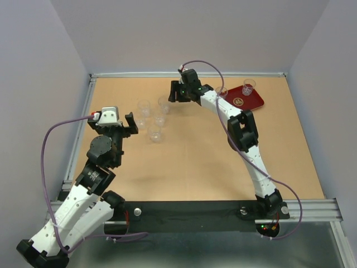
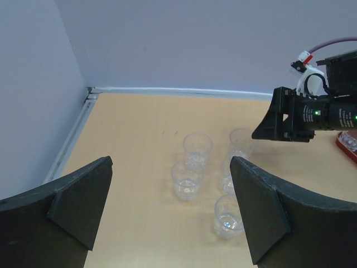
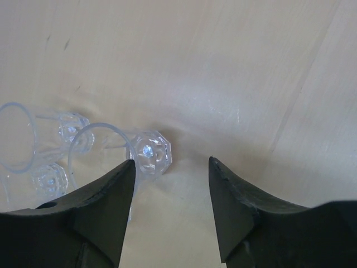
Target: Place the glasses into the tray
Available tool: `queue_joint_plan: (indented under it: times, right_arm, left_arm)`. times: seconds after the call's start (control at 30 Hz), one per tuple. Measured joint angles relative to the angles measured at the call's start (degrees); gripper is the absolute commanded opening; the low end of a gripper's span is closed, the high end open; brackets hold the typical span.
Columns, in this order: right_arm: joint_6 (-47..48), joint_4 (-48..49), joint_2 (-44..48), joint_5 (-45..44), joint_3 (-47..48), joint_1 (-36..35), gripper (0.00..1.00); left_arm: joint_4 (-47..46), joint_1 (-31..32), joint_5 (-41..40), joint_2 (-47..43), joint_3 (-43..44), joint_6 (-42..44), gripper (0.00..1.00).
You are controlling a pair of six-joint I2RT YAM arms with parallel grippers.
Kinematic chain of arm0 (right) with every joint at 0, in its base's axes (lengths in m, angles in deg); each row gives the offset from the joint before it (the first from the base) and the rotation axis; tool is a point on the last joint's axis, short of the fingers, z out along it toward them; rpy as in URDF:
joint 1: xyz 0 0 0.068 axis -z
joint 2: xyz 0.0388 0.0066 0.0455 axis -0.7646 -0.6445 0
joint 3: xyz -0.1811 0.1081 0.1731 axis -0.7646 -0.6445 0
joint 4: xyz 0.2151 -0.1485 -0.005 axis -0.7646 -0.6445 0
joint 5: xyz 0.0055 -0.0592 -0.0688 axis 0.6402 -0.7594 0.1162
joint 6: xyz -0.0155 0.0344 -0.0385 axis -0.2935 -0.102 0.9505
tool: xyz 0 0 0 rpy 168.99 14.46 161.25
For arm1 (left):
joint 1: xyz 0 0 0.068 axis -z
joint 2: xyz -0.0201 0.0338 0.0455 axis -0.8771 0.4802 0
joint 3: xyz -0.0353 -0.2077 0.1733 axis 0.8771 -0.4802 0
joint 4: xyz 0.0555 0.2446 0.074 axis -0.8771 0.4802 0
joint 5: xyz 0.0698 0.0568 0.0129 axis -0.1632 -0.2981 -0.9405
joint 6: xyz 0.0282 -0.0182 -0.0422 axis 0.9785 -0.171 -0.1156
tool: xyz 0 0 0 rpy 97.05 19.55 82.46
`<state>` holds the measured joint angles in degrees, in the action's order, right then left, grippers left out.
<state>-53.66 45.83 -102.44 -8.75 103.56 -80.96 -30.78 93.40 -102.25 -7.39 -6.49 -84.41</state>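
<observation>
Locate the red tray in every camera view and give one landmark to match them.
Top external: the tray, upper right, near the far corner.
Left wrist: tray, a sliver at the right edge.
Right wrist: not in view.
Shared landmark: the cluster of glasses outside it.

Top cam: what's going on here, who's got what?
Two arms are loading glasses into the tray. One glass plainly stands in it, and five glasses stand clustered on the table. The right hand is open at the cluster's edge; one finger is inside the nearest glass, with the glass's wall between the fingers. The left hand is open and empty, next to the cluster.
</observation>
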Motion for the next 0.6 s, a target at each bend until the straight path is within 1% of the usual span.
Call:
queue_joint_plan:
  times: [0.1,0.2,0.3,0.33,0.4,0.43,0.53,0.57,0.6]
  right_arm:
    - [0.1,0.1,-0.2,0.0,0.0,-0.1,0.47]
    - [0.3,0.1,-0.5,0.0,0.0,-0.4,0.43]
    - [0.4,0.1,-0.7,-0.2,0.0,-0.5,0.35]
    - [0.5,0.1,-0.7,-0.2,0.0,-0.5,0.30]
    - [0.8,0.1,-0.8,-0.4,0.0,-0.5,0.26]
    - [1.0,0.1,-0.8,-0.5,0.0,-0.5,0.20]
    - [1.8,0.1,-0.8,-1.2,0.0,-0.5,0.10]
    - [1.9,0.1,-0.8,-1.6,0.0,-0.5,0.04]
    - [2.5,0.1,-0.8,-1.9,0.0,-0.5,0.00]
  left_arm:
    - [0.0,-0.1,0.0,0.0,0.0,0.0,0.99]
    - [0.0,-0.1,0.2,0.0,0.0,0.0,0.99]
    - [0.0,-0.1,0.2,0.0,0.0,0.0,0.99]
    - [0.0,-0.1,0.2,0.0,0.0,0.0,0.99]
    - [0.0,-0.1,0.2,0.0,0.0,0.0,0.99]
    - [0.0,-0.1,0.2,0.0,0.0,0.0,0.99]
    - [0.0,-0.1,0.2,-0.1,0.0,0.0,0.99]
    - [0.0,-0.1,0.2,-0.1,0.0,0.0,0.99]
    - [0.0,-0.1,0.2,-0.1,0.0,0.0,0.99]
